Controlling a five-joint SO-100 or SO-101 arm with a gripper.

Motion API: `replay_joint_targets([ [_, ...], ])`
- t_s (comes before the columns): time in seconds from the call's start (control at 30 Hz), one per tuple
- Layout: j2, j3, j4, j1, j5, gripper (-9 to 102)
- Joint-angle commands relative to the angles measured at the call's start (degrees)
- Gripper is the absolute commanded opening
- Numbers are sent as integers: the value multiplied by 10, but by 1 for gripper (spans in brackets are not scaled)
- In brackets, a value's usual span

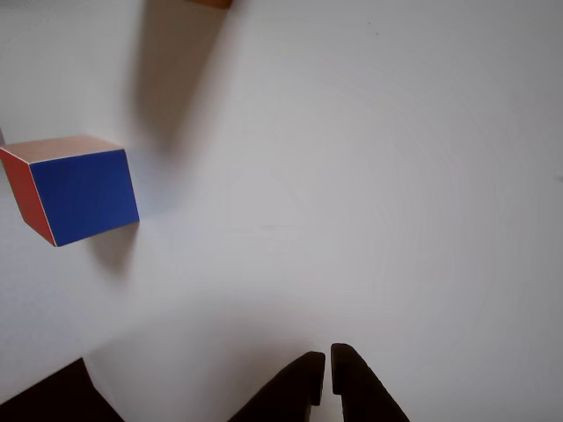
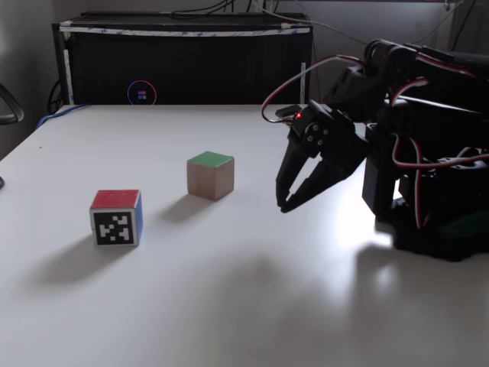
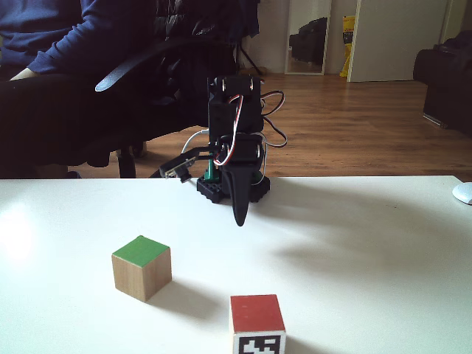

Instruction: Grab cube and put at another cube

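Black end effector (image 2: pixel 284 205) nearly closed and empty, raised above white counter (image 2: pixel 252 306); green-topped cube (image 2: pixel 210 175) beside it, red-and-blue cube (image 2: pixel 117 217) further left in a fixed view

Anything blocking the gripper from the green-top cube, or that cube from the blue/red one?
Nothing visible. In a fixed view the gripper hangs above bare table right of the green-faced cube. Between that cube and the blue and red cube there is bare tabletop too.
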Motion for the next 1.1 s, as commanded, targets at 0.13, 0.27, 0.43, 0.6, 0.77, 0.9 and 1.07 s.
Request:
replay_joint_targets([
  [0.13, 3, -4, -7, 41, 12, 0],
  [0.27, 3, -4, -7, 41, 12, 0],
  [0.43, 3, -3, -18, 41, 14, 0],
  [0.6, 3, -99, -28, 91, 47, 10],
  [0.77, -101, -221, -45, 134, 65, 18],
  [0.9, -306, -368, -34, 175, 89, 30],
  [1.07, -468, -481, -11, 206, 76, 37],
])
